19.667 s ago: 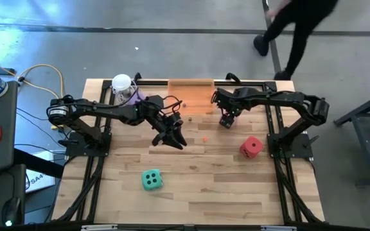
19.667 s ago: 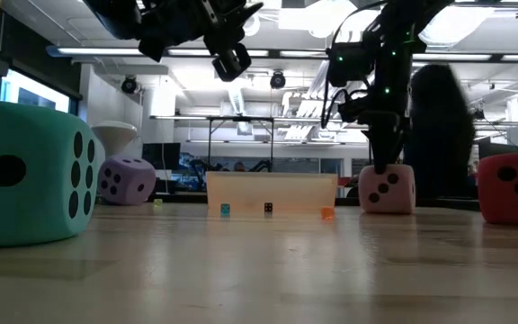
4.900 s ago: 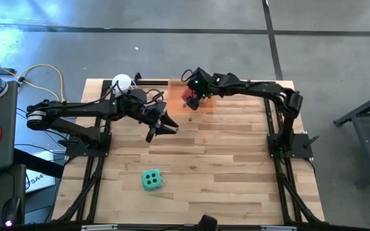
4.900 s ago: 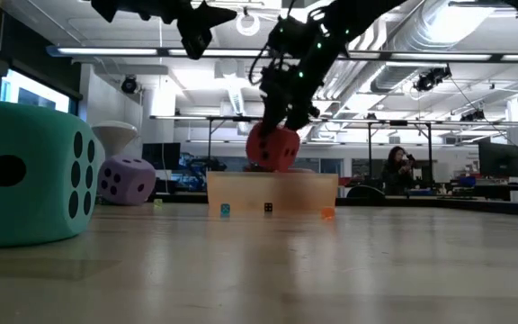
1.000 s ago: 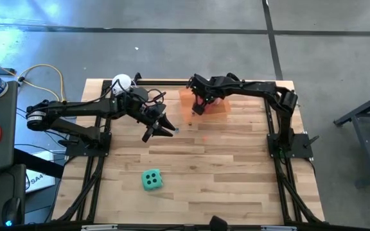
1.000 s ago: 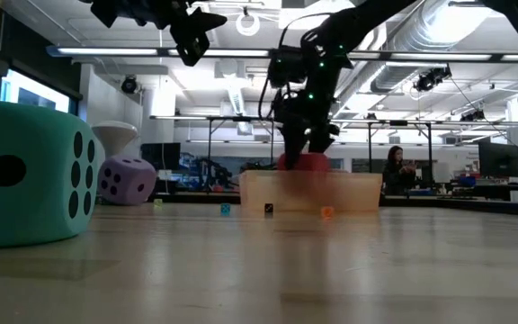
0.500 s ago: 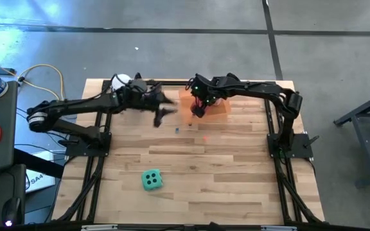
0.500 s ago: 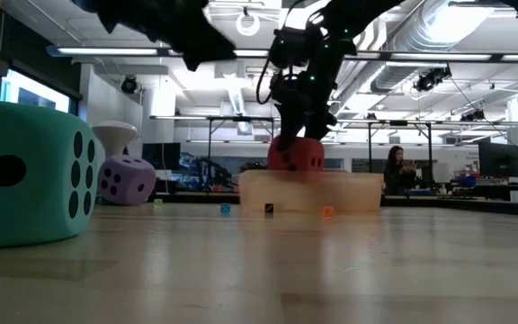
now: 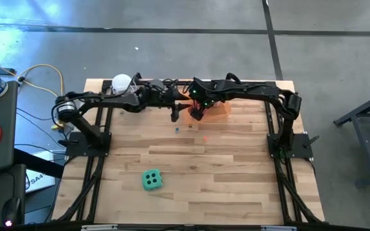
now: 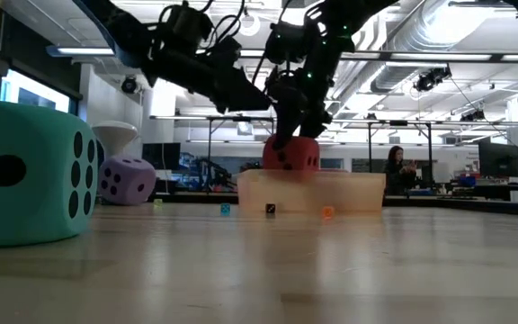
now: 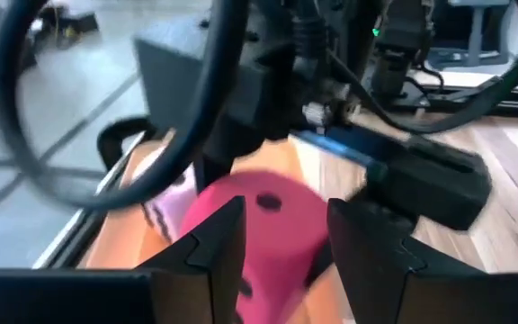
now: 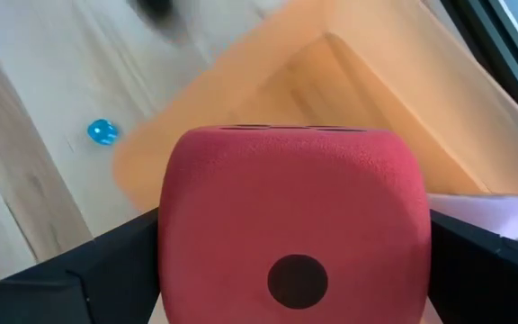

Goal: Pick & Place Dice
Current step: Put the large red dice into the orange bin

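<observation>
The red die (image 12: 293, 216) sits squeezed between the 2 fingers of the right gripper (image 10: 288, 142), which clamp its 2 opposite sides; in the right wrist view 1 black pip shows on the face toward the camera. The low view shows the red die held just above the rim of the orange tray (image 10: 310, 193), its lower edge meeting the tray's top line. From above, the die is mostly hidden under the right gripper, over the near-left part of the tray at the far edge of the table (image 9: 236, 173).

The left gripper (image 9: 175, 110) reaches in from the left, just beside the right one and the tray. In the left wrist view its fingers (image 11: 214, 243) stand apart with nothing between them, and the red die shows beyond the gap, blurred. A pale pink shape beside the die in that view is too smeared to name.

The green die (image 9: 151, 180) lies alone near the front of the table, well apart from both arms, and fills the left edge of the low view, cut off by the frame. The purple die (image 10: 126, 180) sits at the far left, by the white-topped cup (image 9: 121, 83). 3 tiny cubes lie on the table in front of the tray.
</observation>
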`<state>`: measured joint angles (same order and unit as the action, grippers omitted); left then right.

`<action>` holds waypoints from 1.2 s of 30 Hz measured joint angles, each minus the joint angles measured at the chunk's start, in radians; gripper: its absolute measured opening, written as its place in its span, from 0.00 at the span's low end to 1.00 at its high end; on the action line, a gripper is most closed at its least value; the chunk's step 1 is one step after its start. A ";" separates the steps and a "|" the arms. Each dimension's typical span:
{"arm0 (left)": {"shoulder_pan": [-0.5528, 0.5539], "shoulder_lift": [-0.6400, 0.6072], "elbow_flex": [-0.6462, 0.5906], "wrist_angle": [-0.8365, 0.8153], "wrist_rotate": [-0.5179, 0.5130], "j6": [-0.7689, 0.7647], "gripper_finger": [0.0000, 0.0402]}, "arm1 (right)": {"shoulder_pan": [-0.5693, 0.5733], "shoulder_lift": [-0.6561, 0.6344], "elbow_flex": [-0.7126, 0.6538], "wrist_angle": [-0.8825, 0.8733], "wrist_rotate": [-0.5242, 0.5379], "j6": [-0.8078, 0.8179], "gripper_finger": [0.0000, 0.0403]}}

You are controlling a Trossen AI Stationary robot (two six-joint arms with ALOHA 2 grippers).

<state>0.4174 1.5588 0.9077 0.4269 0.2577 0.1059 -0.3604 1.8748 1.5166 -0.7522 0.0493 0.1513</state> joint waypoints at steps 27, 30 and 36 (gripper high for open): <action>0.040 0.185 0.000 0.104 -0.057 0.001 0.38 | 0.048 -0.100 0.001 0.051 0.044 -0.025 0.99; 0.040 0.183 0.000 0.103 -0.054 0.000 0.38 | 0.043 -0.110 0.001 0.060 0.057 -0.044 0.99; 0.042 0.124 -0.002 0.095 -0.122 0.000 0.38 | 0.025 -0.102 0.000 0.032 0.061 -0.045 0.99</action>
<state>0.4599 1.6827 0.9058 0.5215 0.1354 0.1055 -0.3356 1.7729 1.5166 -0.7204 0.1102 0.1059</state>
